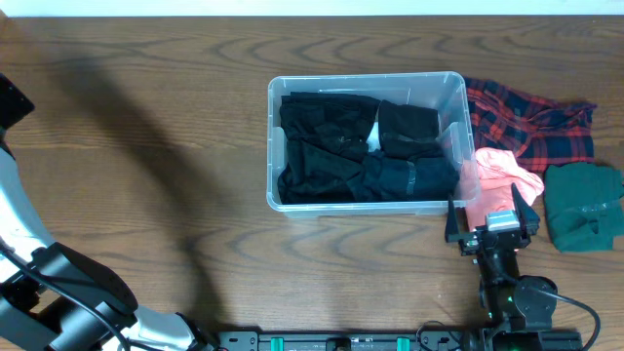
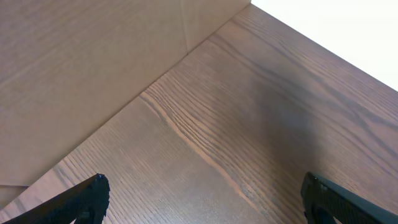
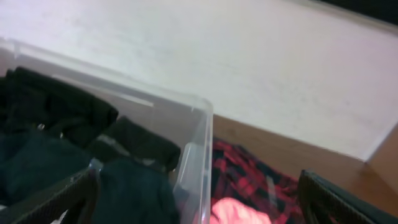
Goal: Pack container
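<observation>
The container [image 1: 272, 146], a clear plastic tub, stands in the middle of the table and holds folded black clothes [image 1: 341, 146]. My right gripper [image 1: 492, 218] hovers by the tub's near right corner, open and holding nothing. In the right wrist view its jaws [image 3: 199, 196] straddle the container wall [image 3: 200, 140], with black clothes [image 3: 56, 118] on one side and pink cloth [image 3: 239, 213] on the other. My left gripper [image 2: 202, 196] is open over bare wood, far from the tub.
Right of the tub lie a red plaid garment [image 1: 531, 122], a pink cloth [image 1: 502, 175] and a dark green garment [image 1: 585, 205]. The left arm [image 1: 58, 292] fills the near left corner. A tan board [image 2: 74, 68] borders the table in the left wrist view.
</observation>
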Controlling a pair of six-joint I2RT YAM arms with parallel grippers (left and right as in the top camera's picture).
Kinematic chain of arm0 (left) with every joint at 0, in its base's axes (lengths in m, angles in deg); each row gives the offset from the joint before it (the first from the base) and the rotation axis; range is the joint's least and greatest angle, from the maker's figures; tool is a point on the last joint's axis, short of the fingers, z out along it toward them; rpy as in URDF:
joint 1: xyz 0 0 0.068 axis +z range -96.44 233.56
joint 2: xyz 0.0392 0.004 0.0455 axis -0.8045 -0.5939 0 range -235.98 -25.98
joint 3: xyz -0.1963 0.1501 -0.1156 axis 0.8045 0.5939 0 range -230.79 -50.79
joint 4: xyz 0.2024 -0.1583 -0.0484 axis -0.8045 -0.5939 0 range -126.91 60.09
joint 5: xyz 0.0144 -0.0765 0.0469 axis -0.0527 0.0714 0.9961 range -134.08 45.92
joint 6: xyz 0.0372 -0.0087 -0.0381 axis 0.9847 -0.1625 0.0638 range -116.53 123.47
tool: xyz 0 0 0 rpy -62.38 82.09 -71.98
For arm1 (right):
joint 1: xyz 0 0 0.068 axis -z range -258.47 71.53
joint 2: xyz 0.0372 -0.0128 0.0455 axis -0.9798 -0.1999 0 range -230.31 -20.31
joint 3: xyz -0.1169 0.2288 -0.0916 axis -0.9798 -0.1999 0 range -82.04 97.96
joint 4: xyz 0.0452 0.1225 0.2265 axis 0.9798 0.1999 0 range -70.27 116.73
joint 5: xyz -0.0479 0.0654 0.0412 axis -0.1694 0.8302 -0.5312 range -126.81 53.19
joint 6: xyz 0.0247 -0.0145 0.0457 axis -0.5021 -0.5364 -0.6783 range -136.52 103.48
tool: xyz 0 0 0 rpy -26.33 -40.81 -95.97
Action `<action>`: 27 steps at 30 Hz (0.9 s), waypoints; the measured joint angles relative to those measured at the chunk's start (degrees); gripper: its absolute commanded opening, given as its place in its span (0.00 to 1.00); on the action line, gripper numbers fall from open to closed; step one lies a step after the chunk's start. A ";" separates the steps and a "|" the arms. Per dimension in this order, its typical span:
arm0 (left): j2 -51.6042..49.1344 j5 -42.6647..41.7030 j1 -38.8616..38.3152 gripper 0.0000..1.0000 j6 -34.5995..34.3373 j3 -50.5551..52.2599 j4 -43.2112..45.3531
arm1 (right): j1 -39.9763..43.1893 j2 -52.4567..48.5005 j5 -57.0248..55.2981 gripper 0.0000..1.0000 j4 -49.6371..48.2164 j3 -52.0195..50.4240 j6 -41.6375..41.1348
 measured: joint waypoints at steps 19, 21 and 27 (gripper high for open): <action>0.00 0.00 0.00 0.98 0.00 0.00 -0.09 | 7.30 -37.86 -8.81 0.99 16.52 31.87 -7.04; 0.00 -0.02 0.00 0.98 0.00 0.00 -0.11 | 10.12 -43.85 -6.01 0.99 18.18 35.56 -7.26; 0.00 0.00 0.00 0.98 0.00 0.00 -0.09 | 20.17 -56.61 5.55 0.99 23.61 45.00 -7.67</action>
